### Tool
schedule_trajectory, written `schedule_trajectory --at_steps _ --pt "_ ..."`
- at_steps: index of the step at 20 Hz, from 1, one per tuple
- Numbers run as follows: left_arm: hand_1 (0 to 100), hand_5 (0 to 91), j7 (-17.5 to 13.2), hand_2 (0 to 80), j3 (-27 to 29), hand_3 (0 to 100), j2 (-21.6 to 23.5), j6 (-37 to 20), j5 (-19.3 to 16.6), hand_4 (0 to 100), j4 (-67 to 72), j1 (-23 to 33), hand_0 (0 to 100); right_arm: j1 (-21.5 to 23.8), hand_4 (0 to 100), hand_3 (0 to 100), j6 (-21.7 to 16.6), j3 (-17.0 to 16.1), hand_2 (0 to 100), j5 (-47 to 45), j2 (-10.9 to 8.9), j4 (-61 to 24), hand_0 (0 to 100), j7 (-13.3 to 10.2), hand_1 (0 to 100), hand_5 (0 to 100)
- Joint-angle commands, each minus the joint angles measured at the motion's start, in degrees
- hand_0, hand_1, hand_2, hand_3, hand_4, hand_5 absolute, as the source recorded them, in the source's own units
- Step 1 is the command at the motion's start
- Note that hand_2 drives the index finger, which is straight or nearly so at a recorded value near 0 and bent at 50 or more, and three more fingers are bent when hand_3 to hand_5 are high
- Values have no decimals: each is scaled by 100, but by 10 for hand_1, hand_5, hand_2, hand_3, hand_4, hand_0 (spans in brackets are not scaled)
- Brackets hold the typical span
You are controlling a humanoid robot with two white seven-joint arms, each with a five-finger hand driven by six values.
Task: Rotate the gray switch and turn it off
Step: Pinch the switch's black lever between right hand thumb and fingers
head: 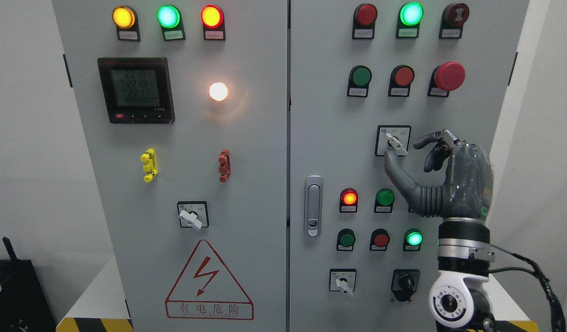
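Note:
The gray rotary switch (396,142) sits in a black-framed square plate on the right cabinet door, with its white-gray knob pointing down and to the right. My right hand (402,152) comes up from the bottom right and hovers at this switch. Its thumb (396,170) reaches up just under the plate, and the curled fingers (433,150) sit just right of the knob. The hand is open, and thumb and fingers bracket the knob's lower end without closing on it. My left arm is out of view.
Two similar gray switches are on the panel, one on the left door (191,217) and one low on the right door (343,283), next to a black selector (404,281). A red mushroom button (448,76) is above my hand. Lit lamps (349,198) and the door handle (313,205) lie to its left.

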Motion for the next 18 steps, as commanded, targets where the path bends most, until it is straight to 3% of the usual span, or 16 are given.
schedule_trajectory --at_steps 1,18 --pt "389 0 -4 0 44 0 0 12 114 0 -149 -53 120 -27 935 929 -6 109 582 -1 16 59 39 0 458 1000" --pt "389 0 -4 0 44 0 0 3 114 0 -149 -53 120 -132 936 934 81 153 592 8 16 174 77 0 463 1000"
